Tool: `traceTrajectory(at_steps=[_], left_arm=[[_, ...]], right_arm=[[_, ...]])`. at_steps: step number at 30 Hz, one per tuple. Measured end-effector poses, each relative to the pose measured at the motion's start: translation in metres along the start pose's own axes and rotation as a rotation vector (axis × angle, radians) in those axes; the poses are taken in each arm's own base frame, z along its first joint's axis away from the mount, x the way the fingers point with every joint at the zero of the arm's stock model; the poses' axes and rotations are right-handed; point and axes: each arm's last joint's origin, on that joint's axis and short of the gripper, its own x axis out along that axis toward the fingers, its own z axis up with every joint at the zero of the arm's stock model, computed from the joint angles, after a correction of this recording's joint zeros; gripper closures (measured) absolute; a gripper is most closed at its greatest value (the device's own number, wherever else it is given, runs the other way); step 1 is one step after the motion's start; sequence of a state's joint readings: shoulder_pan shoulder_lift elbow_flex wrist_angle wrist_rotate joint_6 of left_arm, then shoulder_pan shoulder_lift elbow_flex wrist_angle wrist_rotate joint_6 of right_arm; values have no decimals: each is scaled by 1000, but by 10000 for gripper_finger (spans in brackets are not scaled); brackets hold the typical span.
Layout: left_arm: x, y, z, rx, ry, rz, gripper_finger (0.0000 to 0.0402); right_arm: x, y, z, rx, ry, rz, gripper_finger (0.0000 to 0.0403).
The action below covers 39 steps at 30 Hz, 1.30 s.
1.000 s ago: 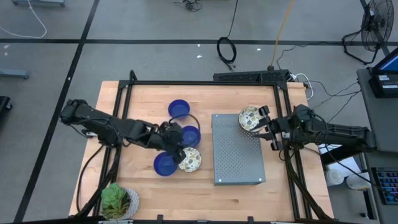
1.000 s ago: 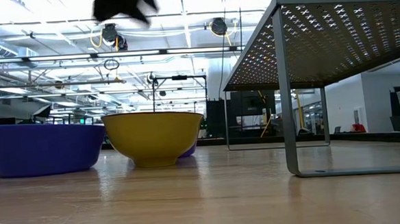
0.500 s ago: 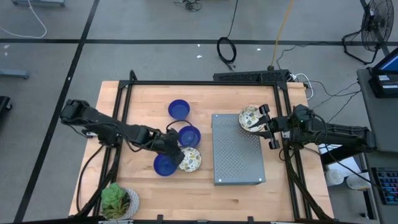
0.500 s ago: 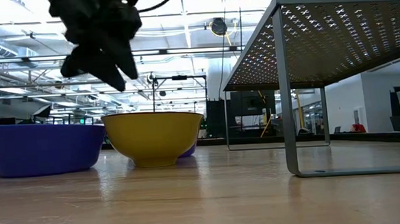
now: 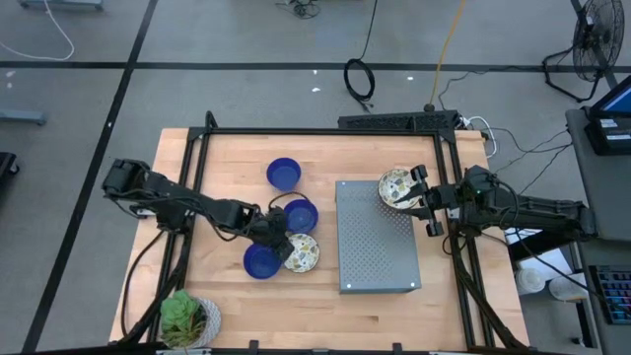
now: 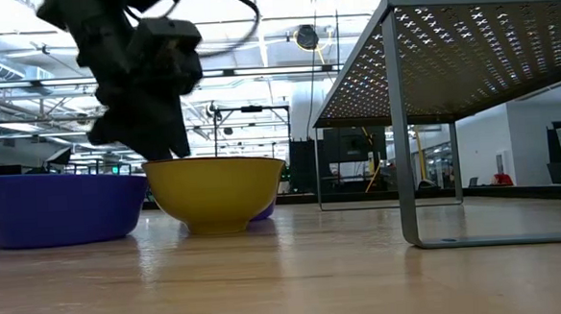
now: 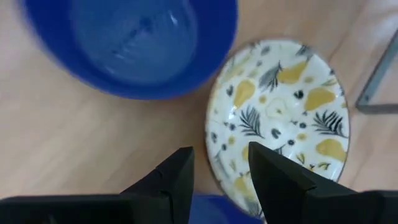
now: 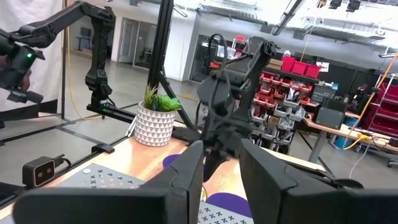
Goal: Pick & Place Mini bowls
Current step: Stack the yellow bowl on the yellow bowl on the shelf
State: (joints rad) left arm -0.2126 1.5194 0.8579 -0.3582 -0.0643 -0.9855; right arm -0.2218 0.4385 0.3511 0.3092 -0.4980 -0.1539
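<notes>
My left gripper [image 5: 283,244] is open and low over the cream bowl with yellow pears [image 5: 302,253], whose outside is yellow [image 6: 215,191]. In the left wrist view its fingers [image 7: 221,158] stand on either side of that bowl's rim [image 7: 211,149], one over the inside and one outside, with no touch showing. Three blue bowls [image 5: 284,175] [image 5: 301,215] [image 5: 260,261] rest on the table around it. A second patterned bowl [image 5: 396,187] sits on the grey shelf's far corner. My right gripper [image 5: 421,201] is open beside it.
The grey perforated shelf [image 5: 380,247] stands on thin legs [image 6: 404,170] right of the bowls. A potted plant [image 5: 187,320] is at the near left corner. A black frame [image 5: 315,132] borders the table. Bare wood lies at the far left.
My left gripper has come down and moved a little toward the near edge, from above the blue bowl to the rim of the pear-patterned bowl. The bowls have not moved.
</notes>
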Motion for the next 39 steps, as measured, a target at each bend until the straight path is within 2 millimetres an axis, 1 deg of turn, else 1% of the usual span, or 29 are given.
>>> traceTrajectory(at_steps=[5, 8, 10, 15, 22, 24, 27, 32, 36, 39], left_arm=[[25, 3, -2, 22, 92, -4, 245], [36, 8, 0, 12, 124, 5, 245], [40, 9, 0, 7, 134, 7, 245], [40, 11, 4, 7, 116, 14, 245], [40, 12, 8, 89, 104, 11, 245], [37, 11, 8, 116, 101, 7, 245], [31, 2, 16, 156, 61, -7, 245], [16, -12, 28, 229, 37, 29, 245], [13, -14, 30, 224, 35, 41, 245], [13, -12, 29, 223, 55, 64, 245]], right_arm=[[0, 0, 0, 4, 0, 0, 309], [0, 0, 0, 6, -1, 0, 309], [0, 0, 0, 6, 0, 0, 309], [0, 0, 0, 11, 0, 0, 309], [0, 0, -1, 13, 4, 1, 309], [0, 0, -1, 14, 7, 1, 309], [0, 0, -1, 14, 8, 1, 309], [1, 0, -2, 12, 14, 2, 309], [2, -1, -3, 15, 22, 3, 309], [3, -1, -4, 18, 27, 2, 309]])
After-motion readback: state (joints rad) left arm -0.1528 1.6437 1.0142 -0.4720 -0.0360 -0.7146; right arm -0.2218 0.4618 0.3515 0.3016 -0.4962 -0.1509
